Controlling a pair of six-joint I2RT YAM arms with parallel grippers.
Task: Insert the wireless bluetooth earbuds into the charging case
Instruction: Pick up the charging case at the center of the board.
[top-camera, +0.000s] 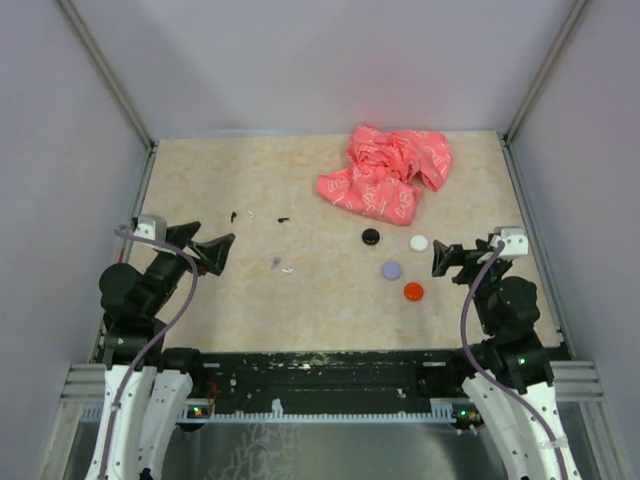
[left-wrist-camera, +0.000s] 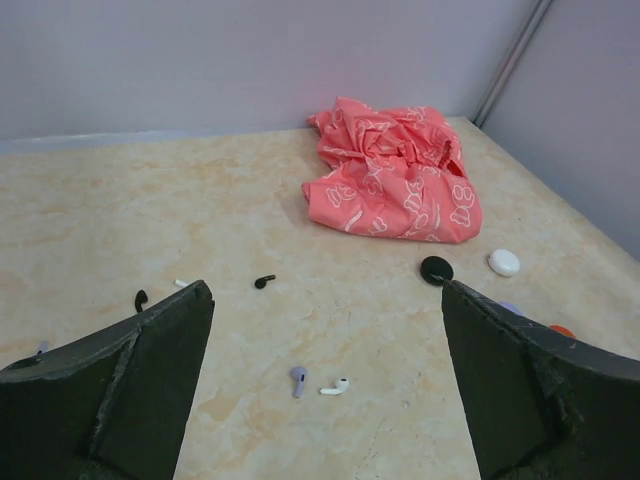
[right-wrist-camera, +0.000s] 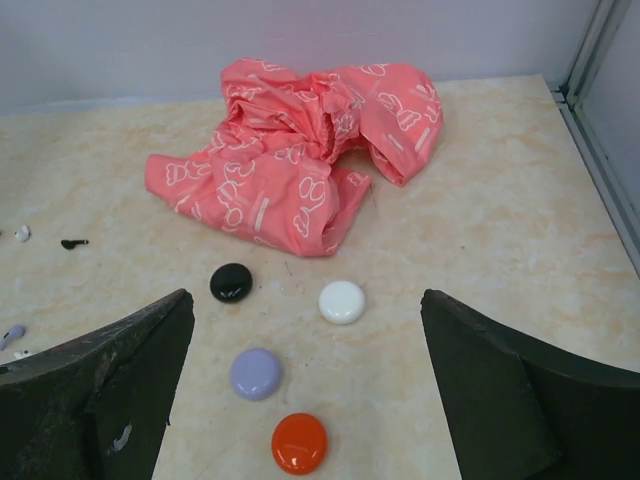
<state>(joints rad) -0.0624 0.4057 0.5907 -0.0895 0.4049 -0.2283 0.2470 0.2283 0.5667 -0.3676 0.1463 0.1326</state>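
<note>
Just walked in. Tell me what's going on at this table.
Nothing is being handled yet. The left arm and right arm sit at the near edge, jaws wide open and empty. Tiny loose earbuds lie scattered on the left of the beige marbled table: a black one, another black one, a pale purple one and a white one. Four small round glossy cases, black, white, pale purple and orange-red, lie near the right arm, just this side of a crumpled pink cloth.

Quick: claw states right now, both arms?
Left claw: open, holding nothing.
Right claw: open, holding nothing.
</note>
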